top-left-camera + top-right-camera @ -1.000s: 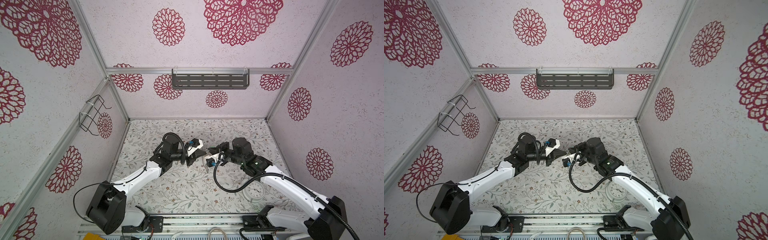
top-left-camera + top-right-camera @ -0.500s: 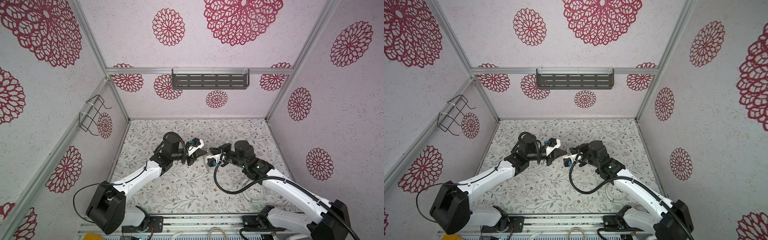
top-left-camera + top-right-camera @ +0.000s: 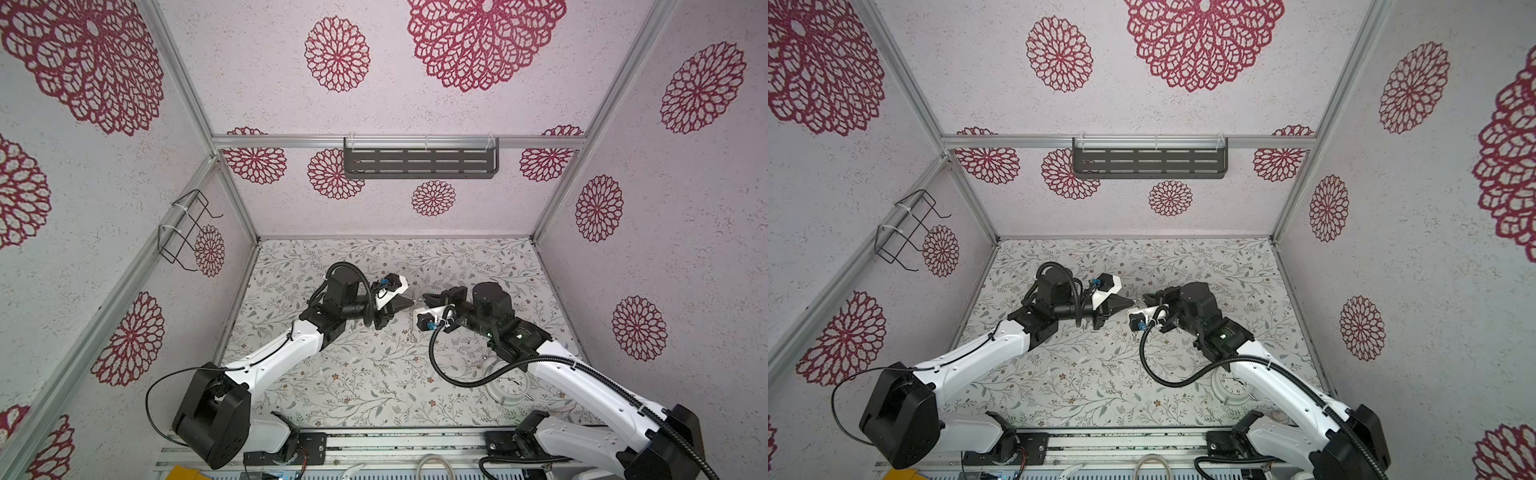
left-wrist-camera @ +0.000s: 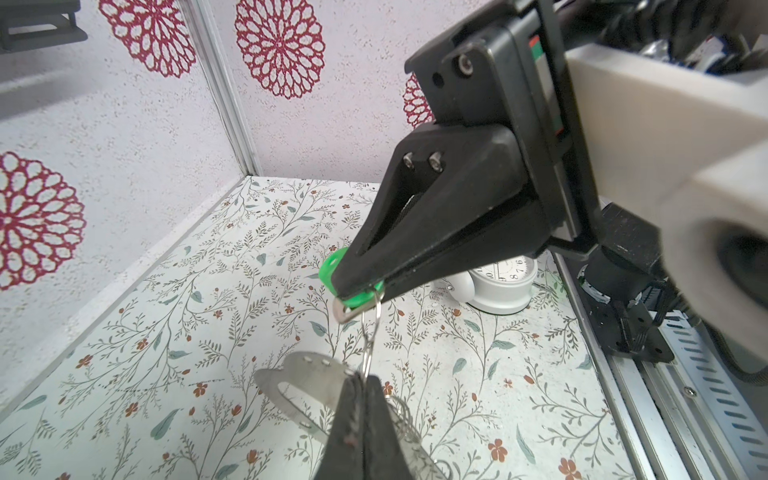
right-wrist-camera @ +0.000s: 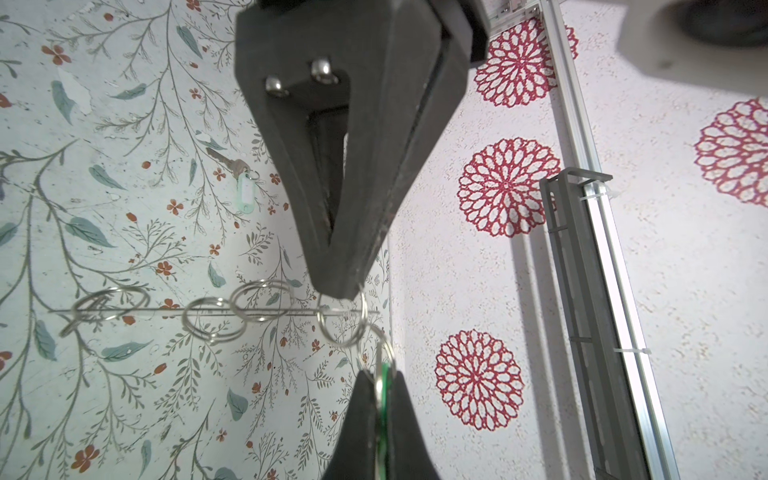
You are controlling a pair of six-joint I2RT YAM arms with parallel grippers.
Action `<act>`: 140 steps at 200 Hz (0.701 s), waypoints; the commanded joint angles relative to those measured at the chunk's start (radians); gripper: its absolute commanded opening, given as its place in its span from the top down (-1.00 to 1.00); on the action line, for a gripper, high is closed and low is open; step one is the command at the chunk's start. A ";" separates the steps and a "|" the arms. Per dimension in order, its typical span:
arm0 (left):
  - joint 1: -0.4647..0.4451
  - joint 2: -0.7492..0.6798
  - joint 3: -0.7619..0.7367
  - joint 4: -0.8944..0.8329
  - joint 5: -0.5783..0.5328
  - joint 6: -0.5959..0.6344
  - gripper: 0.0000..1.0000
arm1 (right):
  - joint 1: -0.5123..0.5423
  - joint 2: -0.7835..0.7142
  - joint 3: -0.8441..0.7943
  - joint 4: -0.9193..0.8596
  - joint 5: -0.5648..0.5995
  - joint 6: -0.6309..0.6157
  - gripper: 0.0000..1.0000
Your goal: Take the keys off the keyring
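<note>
- The keyring is being clamped by its flat plate in the left gripper, whose jaws are pressed tight on it. This is judged to be a bracing hold, so that the keyring is being kept steady in the air above the middle of the worktop.
- The green-tagged key is being pinched at its tag by the right gripper, which is likewise clenched. A small split ring is being drawn taut between the two grips, so the key is probably being pulled clear to be worked off.
- The pale-tagged key is lying loose on the worktop, apart from the keyring, so it is judged to be already off.
- Both arms are being extended inward from the near corners with the forearms low. The grippers are being held tip to tip, the left from the left side and the right from the right.
</note>
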 commanded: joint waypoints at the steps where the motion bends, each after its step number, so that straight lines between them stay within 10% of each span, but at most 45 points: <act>1: 0.017 -0.013 0.007 -0.014 -0.029 -0.032 1.00 | -0.017 -0.021 0.014 0.008 0.039 0.053 1.00; 140: 0.038 -0.060 -0.063 0.212 -0.120 -0.156 1.00 | -0.054 0.055 0.091 -0.166 -0.136 0.378 1.00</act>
